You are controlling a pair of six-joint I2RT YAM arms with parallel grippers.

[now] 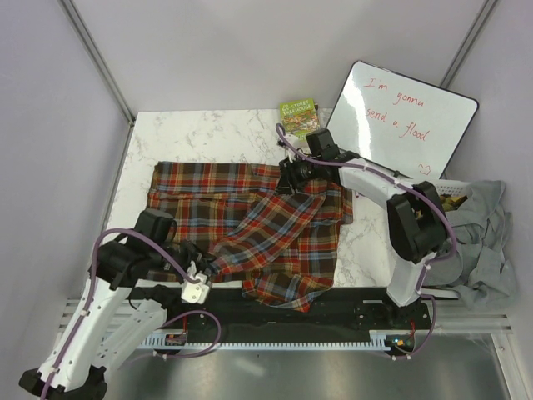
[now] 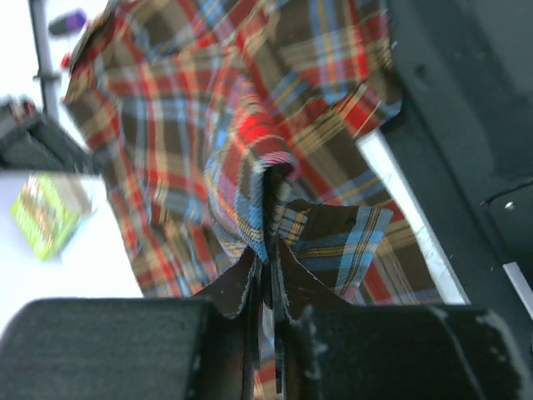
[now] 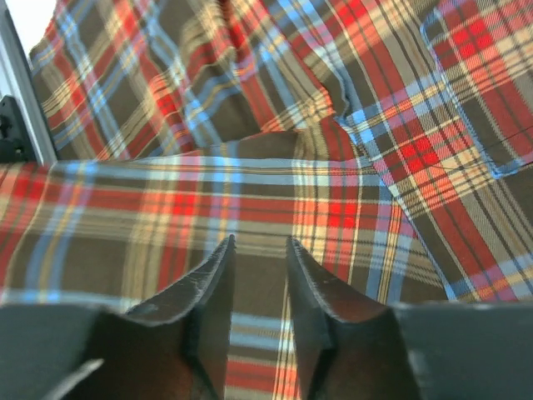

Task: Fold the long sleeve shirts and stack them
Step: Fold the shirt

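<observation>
Starting at your left, your left claw (image 1: 202,273) is sitting at the near-left edge of the red-orange, brown and blue plaid flannel long sleeve shirt (image 1: 250,212), which is lying spread and rumpled across the white marbled tabletop (image 1: 200,133). The overhead view is not showing the fingertips clearly, but the left wrist camera is showing them pressed together on a raised fold of the plaid, with cloth fanning out beyond the pinch. That wrist view is also catching the small green printed box (image 2: 46,212), which from above is sitting at the table's far edge beside a leaning whiteboard with red handwriting (image 1: 400,117). Moving right, your right claw (image 1: 296,177) is poised over the shirt's far-right part. Only its own wrist camera is showing the fingers slightly apart, with flat plaid under the gap and nothing between them. Farthest right, a white slatted basket (image 1: 454,185) is standing with grey cloth (image 1: 487,233) heaped over its side, and whatever else is lying inside is too small to make out.
</observation>
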